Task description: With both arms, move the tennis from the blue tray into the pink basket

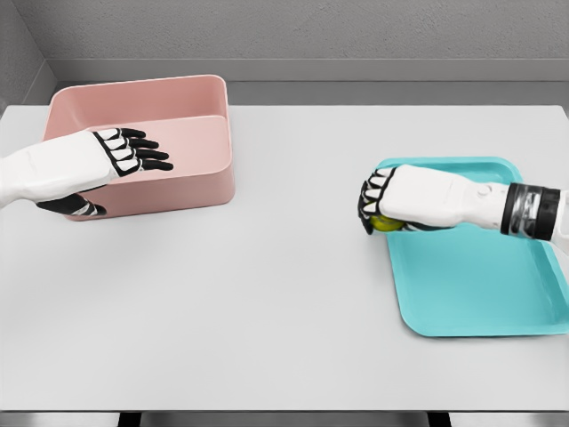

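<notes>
One head view only. Step in hand, by judgement: pick-up of the yellow-green tennis ball [384, 222] at the left edge of the shallow turquoise-blue plastic tray [471, 285]. White right hand [380, 206] curled down over the ball, fingers wrapped around it; lift off the tray surface not confirmable. White left hand [133, 151] flat, fingers spread and empty, hovering over the front wall of the deep pink rectangular plastic basket [191, 93]. Basket well apart from tray, across the white tabletop [284, 311].

Next move, by judgement: raise ball clear of tray rim, carry leftward toward centre, hand over to left hand or release above basket.

Ball mostly hidden beneath the palm; only a small yellow-green patch visible.
</notes>
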You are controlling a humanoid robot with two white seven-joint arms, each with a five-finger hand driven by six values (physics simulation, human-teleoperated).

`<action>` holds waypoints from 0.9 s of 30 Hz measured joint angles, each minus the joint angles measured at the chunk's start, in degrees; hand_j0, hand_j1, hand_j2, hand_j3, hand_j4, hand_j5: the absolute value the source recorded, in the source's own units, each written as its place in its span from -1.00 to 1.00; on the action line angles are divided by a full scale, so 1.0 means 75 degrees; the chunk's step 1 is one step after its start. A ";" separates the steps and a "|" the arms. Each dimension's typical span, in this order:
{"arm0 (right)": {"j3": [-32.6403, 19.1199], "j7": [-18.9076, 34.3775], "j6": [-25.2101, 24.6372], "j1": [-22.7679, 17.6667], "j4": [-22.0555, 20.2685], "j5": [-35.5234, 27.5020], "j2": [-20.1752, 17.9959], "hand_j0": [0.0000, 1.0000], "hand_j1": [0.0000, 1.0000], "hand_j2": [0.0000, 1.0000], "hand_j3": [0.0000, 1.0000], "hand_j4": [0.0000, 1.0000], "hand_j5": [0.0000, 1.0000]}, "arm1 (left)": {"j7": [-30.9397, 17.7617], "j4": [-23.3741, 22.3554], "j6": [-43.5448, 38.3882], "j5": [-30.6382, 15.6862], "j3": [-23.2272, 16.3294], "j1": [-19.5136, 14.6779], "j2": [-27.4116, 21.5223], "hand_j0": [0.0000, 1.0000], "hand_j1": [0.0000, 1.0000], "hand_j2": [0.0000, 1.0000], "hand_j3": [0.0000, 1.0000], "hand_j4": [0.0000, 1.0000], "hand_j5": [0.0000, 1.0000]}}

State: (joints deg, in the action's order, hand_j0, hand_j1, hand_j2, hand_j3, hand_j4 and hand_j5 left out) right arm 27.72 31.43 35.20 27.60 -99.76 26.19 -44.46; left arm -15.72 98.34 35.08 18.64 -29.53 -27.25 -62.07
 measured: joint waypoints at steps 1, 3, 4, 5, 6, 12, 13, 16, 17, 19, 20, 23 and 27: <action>0.0050 0.0015 0.0000 0.0012 -0.0012 0.0086 0.0182 -0.22 -0.22 -0.22 -0.22 -0.22 -0.22 | -0.0001 0.0000 0.0000 0.0000 0.0000 0.0000 0.0000 1.00 1.00 1.00 1.00 1.00 1.00; 0.0145 0.0034 0.0002 0.0105 -0.0022 0.0281 0.0558 -0.22 -0.22 -0.22 -0.22 -0.22 -0.22 | -0.0001 0.0000 0.0000 0.0002 0.0000 -0.0012 0.0000 1.00 1.00 1.00 1.00 1.00 1.00; 0.0187 0.0039 0.0002 0.0117 -0.0025 0.0352 0.0706 -0.22 -0.22 -0.22 -0.22 -0.22 -0.22 | 0.0001 0.0000 0.0000 0.0004 0.0002 -0.0012 0.0000 1.00 1.00 1.00 1.00 1.00 1.00; 0.0243 0.0045 0.0002 0.0117 -0.0026 0.0415 0.0850 -0.22 -0.22 -0.22 -0.22 -0.22 -0.22 | 0.0000 0.0001 0.0000 0.0004 0.0000 0.0000 0.0000 1.00 1.00 1.00 1.00 1.00 1.00; 0.0305 0.0049 0.0003 0.0129 -0.0022 0.0487 0.0988 -0.22 -0.22 -0.22 -0.22 -0.22 -0.22 | 0.0000 0.0001 0.0000 0.0002 0.0000 0.0000 0.0000 1.00 1.00 1.00 1.00 1.00 1.00; 0.0814 0.0053 0.0000 0.0504 0.0579 0.1001 0.1879 -0.22 -0.22 -0.22 -0.22 -0.22 -0.22 | 0.0000 0.0001 0.0000 0.0000 -0.0002 0.0000 0.0000 1.00 1.00 1.00 1.00 1.00 1.00; 0.0900 0.0055 0.0002 0.0504 0.0753 0.1087 0.2016 -0.22 -0.22 -0.22 -0.22 -0.22 -0.22 | -0.0001 0.0001 0.0000 0.0000 -0.0002 0.0000 0.0000 1.00 1.00 1.00 1.00 1.00 1.00; 0.1142 0.0047 0.0001 0.0621 0.1249 0.1308 0.2344 -0.21 -0.21 -0.21 -0.21 -0.21 -0.21 | 0.0000 0.0001 0.0000 0.0000 -0.0001 0.0000 -0.0001 1.00 1.00 1.00 1.00 1.00 1.00; 0.1223 0.0048 0.0003 0.0609 0.1423 0.1375 0.2431 -0.21 -0.21 -0.21 -0.21 -0.21 -0.21 | 0.0001 0.0001 0.0000 0.0000 0.0001 0.0000 -0.0001 1.00 1.00 1.00 1.00 1.00 1.00; 0.1336 0.0048 0.0006 0.0621 0.1641 0.1462 0.2567 -0.21 -0.21 -0.21 -0.21 -0.21 -0.21 | 0.0001 0.0001 0.0000 0.0000 0.0000 0.0000 -0.0001 1.00 1.00 1.00 1.00 1.00 1.00; 0.1370 0.0048 0.0006 0.0621 0.1711 0.1488 0.2607 -0.21 -0.21 -0.21 -0.21 -0.21 -0.21 | 0.0000 0.0001 -0.0001 0.0000 0.0000 0.0000 -0.0001 1.00 1.00 1.00 1.00 1.00 1.00; 0.1430 0.0041 0.0000 0.0609 0.1849 0.1595 0.2672 -0.21 -0.21 -0.21 -0.21 -0.21 -0.21 | 0.0002 0.0001 -0.0001 -0.0001 -0.0002 0.0000 -0.0001 1.00 1.00 1.00 1.00 1.00 1.00; 0.1456 0.0041 -0.0002 0.0609 0.1938 0.1653 0.2699 -0.05 -0.05 -0.05 -0.05 -0.05 -0.05 | -0.0001 0.0001 -0.0001 -0.0001 -0.0003 0.0000 -0.0004 1.00 1.00 1.00 1.00 1.00 1.00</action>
State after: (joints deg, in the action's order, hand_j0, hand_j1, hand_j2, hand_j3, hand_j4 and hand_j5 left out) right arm 38.64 31.73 35.18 32.17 -85.22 38.58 -24.22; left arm -15.73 98.35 35.08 18.64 -29.55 -27.25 -62.10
